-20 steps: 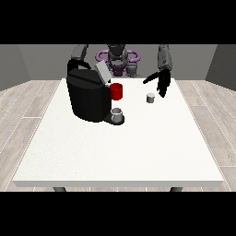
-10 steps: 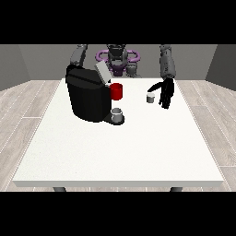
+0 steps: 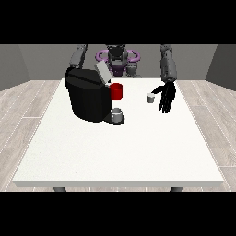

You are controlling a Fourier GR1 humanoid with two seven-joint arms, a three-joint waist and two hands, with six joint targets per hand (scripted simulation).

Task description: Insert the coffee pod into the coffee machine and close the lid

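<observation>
A black coffee machine (image 3: 87,99) stands on the white table (image 3: 120,147) at the view's left, its grey lid (image 3: 102,72) raised. It has a red part (image 3: 117,91) at its front and a grey cup (image 3: 118,114) on its base. A small grey coffee pod (image 3: 150,97) rests on the table right of the machine. The hand at the view's right (image 3: 167,97) hangs just right of the pod, fingers straight and pointing down, apart from it. The other arm (image 3: 77,56) goes behind the machine; its hand is hidden.
The robot's torso with a purple ring (image 3: 117,56) sits behind the table's far edge. Grey wood floor surrounds the table.
The hand at the view's right has come down and moved slightly right, now hanging beside the pod. The pod and the machine have not moved.
</observation>
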